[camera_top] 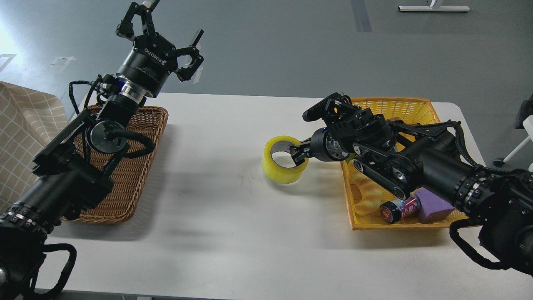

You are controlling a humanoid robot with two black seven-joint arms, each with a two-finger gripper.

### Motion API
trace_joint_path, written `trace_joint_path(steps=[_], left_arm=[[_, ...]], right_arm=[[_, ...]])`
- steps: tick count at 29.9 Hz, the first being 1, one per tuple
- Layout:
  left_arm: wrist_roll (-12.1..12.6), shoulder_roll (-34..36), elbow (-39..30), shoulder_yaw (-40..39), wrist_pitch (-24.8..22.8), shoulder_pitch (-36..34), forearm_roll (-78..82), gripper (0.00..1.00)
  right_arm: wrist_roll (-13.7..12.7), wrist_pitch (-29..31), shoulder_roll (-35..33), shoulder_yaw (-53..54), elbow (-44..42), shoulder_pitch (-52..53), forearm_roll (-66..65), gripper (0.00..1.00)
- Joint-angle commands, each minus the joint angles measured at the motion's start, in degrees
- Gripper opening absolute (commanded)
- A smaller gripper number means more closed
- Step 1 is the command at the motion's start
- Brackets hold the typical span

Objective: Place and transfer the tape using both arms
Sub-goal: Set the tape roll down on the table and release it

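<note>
Nearest me, both black arms fill the bottom corners of the head view, thick forearm sections with looped cables coming in from left and right. From the right corner my right arm reaches across the yellow basket toward the middle of the white tabletop. Its right gripper is at the tape, pinching the right side of the roll's wall: one finger tip sits inside the grey core, and the other is outside the yellow rim. The tape stands on the tabletop with its open core facing up, a little right of centre and just left of the yellow basket, touching nothing else that I can see but the right gripper.

Inside that basket, at its near end, lie a cream-yellow croissant toy, a small can on its side with a red and white label, and a purple block just right of the can. The arm hides most of the basket's middle.

On the left, my left arm rises over the brown wicker basket, which sits at the tabletop's left edge. The left gripper is held high over the far left of the scene, well apart from the tape, its fingers spread wide and holding nothing. A checked beige cloth shows at the far left edge, beside the brown basket.
</note>
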Motion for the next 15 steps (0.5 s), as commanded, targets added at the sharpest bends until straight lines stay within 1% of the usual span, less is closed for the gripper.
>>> trace_joint_path(steps=[1, 4, 15], left_arm=[[0.0, -0.19, 0.0, 0.0, 0.0, 0.01, -0.01, 0.98], [0.0, -0.19, 0.0, 0.0, 0.0, 0.01, -0.01, 0.98], [0.0, -0.01, 0.0, 0.0, 0.0, 0.01, -0.01, 0.98]], right_arm=[[0.05, 0.0, 0.0, -0.04, 0.02, -0.55, 0.17, 0.03], [0.14, 0.0, 0.0, -0.04, 0.02, -0.82, 0.26, 0.06], [0.23, 0.0, 0.0, 0.14, 0.2, -1.96, 0.44, 0.06]])
